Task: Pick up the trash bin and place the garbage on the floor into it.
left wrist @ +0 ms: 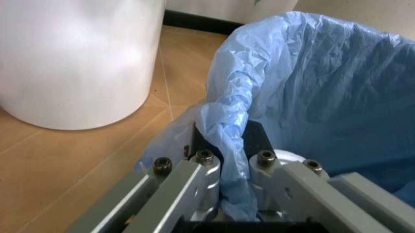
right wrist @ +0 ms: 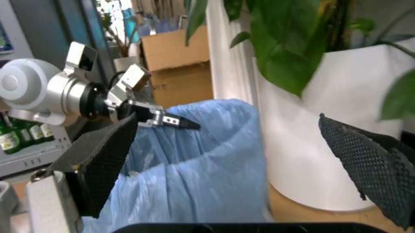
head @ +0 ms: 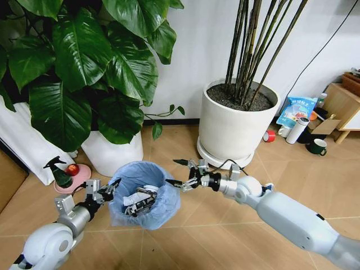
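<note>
Left gripper (left wrist: 236,167) nearest the lens, jaws clamped on the trash bin (head: 144,194) rim, blue liner bunched between the fingers, bin apparently held just off the floor (head: 225,236) in front of the robot, between the two white plant pots (head: 237,121). Garbage (head: 139,202) pieces already lie inside the bin. Right gripper (head: 181,172) hovers at the bin's right rim, jaws spread wide, nothing in them. Judgement: step is dropping litter in; keep the bin level and steady, right gripper over the opening, clear of the liner so it doesn't snag
</note>
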Controlling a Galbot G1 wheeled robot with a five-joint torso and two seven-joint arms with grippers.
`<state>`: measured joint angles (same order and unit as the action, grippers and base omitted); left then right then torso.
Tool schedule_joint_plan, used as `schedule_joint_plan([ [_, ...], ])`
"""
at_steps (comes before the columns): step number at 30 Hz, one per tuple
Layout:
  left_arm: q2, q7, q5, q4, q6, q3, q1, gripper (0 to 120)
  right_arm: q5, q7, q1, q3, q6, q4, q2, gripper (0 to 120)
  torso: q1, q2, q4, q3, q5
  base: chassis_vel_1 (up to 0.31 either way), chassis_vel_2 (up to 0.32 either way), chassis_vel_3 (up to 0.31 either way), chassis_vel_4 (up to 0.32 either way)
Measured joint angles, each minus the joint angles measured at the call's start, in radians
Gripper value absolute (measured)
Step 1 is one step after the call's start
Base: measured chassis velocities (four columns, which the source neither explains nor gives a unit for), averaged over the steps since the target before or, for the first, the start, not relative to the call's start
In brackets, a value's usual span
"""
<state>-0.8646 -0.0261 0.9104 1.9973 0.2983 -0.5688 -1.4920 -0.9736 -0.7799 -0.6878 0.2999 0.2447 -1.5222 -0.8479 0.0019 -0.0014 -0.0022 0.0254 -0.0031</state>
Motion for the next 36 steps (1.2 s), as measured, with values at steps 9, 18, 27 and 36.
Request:
schedule_joint_plan([
  [9, -0.013, 0.003, 0.009, 0.010, 0.001, -0.021, -0.008, 0, 0.039, 0.034, -0.215, -0.266, 0.024, 0.009, 0.026, 100, 0.000, 0.000, -0.0001, 0.000, 0.0000, 0.000, 0.000, 0.000, 0.000],
  [18, -0.017, 0.004, 0.010, 0.029, 0.001, -0.041, -0.031, 0, 0.142, 0.172, -0.503, -0.673, 0.010, 0.023, -0.011, 100, 0.000, 0.000, 0.0000, 0.000, 0.0002, 0.000, 0.000, 0.000, 0.000],
  [27, -0.030, 0.004, 0.005, 0.042, 0.000, -0.051, -0.036, 0, 0.295, 0.248, -0.704, -0.907, 0.041, 0.050, -0.103, 100, 0.000, 0.000, -0.0002, 0.000, 0.0000, 0.000, 0.000, 0.000, 0.000],
  [36, -0.061, 0.004, -0.007, 0.058, -0.001, -0.059, -0.043, 0, 0.388, 0.292, -0.766, -1.043, 0.083, 0.117, -0.218, 100, 0.000, 0.000, -0.0001, 0.000, 0.0000, 0.000, 0.000, 0.000, 0.000],
])
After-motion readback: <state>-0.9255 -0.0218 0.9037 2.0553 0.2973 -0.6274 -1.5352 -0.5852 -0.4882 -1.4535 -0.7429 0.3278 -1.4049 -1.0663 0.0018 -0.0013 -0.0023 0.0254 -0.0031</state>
